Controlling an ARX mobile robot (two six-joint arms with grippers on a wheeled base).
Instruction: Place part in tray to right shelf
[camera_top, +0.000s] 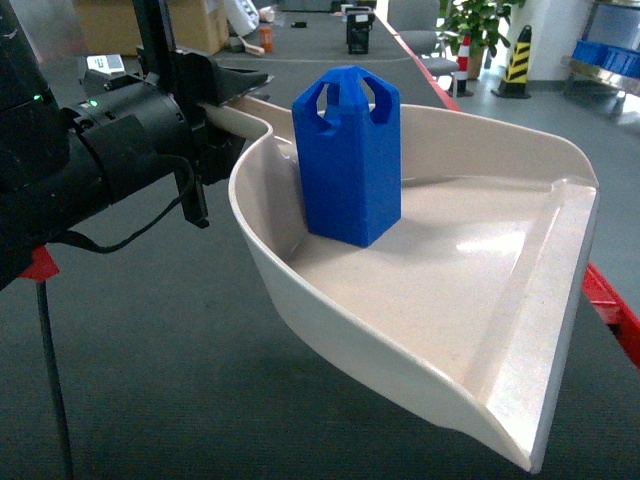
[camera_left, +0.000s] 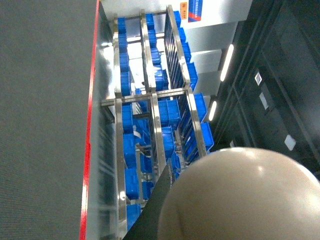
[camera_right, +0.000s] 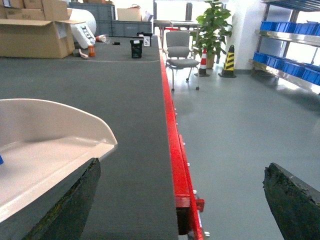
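Dark grey matting (camera_top: 150, 340) with a red edge strip (camera_right: 172, 145) is filling the foreground, with boxes, a chair, a plant and cones seen at the far end.

At the left, the left gripper (camera_top: 205, 120) is being seen closed around the tray's handle (camera_top: 235, 118); the tray (camera_top: 480, 330) is being held clear above the matting, lip pointing near-right. One tray is being counted. One part (camera_top: 350, 155) is being counted, standing upright on the tray floor near the back wall, left of centre.

At the right, the right gripper (camera_right: 182, 200) is being seen wide open and empty, one fingertip (camera_right: 75, 200) just beside the tray's outer wall.

Step judged: part is already sitting in the tray; carry to the right shelf (camera_right: 292, 35) is being undertaken. The shelf, with blue crates (camera_right: 280, 27), is lying well apart at the far right. Next move is judged to call for a level swing rightward, so the upright part is not being tipped.
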